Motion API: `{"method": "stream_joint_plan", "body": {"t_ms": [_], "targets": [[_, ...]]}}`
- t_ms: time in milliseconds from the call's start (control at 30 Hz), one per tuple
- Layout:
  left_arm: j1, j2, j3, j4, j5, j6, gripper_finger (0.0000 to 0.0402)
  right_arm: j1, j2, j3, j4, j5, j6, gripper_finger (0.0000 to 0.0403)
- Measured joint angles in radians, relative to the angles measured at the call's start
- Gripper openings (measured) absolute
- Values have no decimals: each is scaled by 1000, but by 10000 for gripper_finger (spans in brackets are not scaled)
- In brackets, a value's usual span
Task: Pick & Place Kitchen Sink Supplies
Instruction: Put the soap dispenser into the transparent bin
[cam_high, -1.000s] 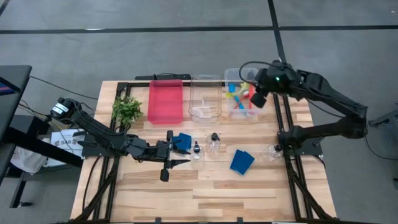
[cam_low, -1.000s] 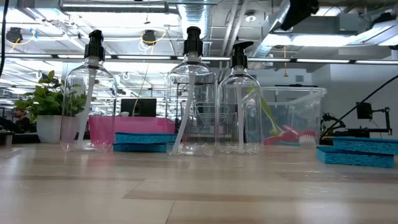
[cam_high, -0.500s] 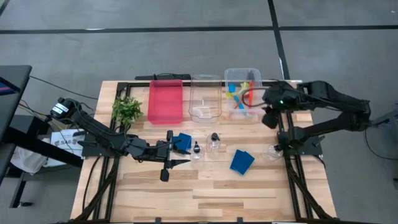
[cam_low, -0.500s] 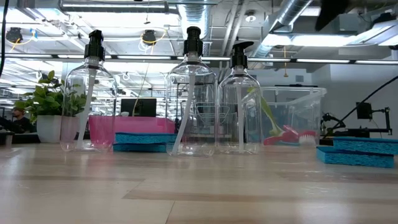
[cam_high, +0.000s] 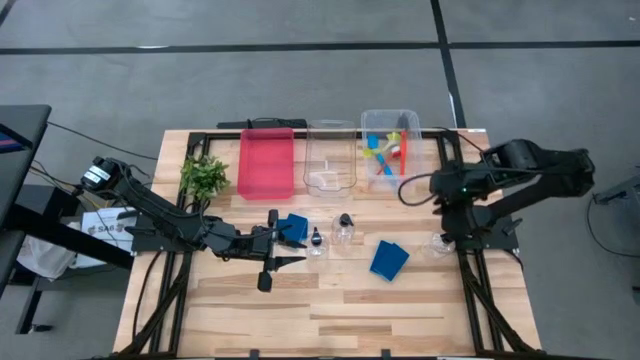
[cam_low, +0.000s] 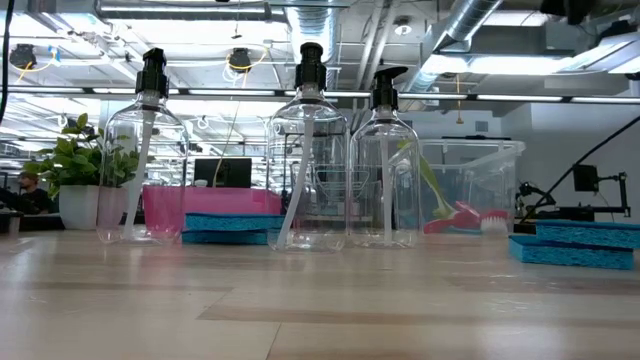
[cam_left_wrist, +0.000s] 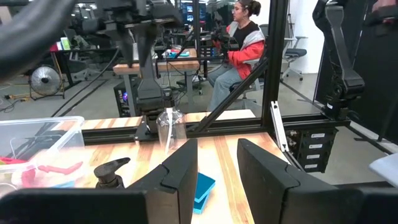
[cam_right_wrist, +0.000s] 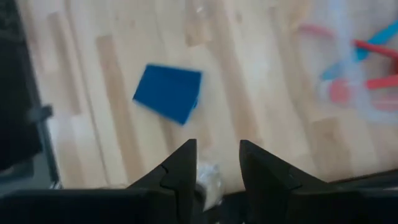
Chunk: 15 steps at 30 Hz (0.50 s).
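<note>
My left gripper (cam_high: 290, 250) hangs open and level just left of a blue sponge (cam_high: 296, 228) and a small clear pump bottle (cam_high: 316, 243), with nothing between its fingers (cam_left_wrist: 217, 168). Beyond its fingers I see that sponge (cam_left_wrist: 203, 186) and the bottle's pump top (cam_left_wrist: 112, 172). A second bottle (cam_high: 344, 228) stands beside them, a third (cam_high: 440, 243) at the right. Another blue sponge (cam_high: 389, 258) lies flat on the table. My right gripper (cam_high: 438, 204) points steeply down, open and empty (cam_right_wrist: 217, 152), above the table near the brush bin. Red, blue and yellow-green brushes (cam_high: 385, 152) lie in that bin.
A red tray (cam_high: 266, 162), a clear bin (cam_high: 330, 160) and the clear brush bin (cam_high: 372, 122) line the far side. A small plant (cam_high: 204, 176) stands left of them. Black frame rails (cam_high: 452, 170) run along the table's edges. A person (cam_left_wrist: 239, 43) sits beyond the table.
My right gripper has swung from above the brush bin toward the table's near and right side, and has tipped from a shallow slant to pointing steeply down. The arm has folded back toward its base. The sponges, bottles and brushes have stayed where they were.
</note>
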Motion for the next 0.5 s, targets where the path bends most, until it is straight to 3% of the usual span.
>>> {"method": "stream_joint_plan", "body": {"t_ms": [367,500], "targets": [[0,0,0,0,0,0,116,141,1,-137,-1,-143,0,116],[0,0,0,0,0,0,116,175,7,-174,-1,-152,37,116]]}}
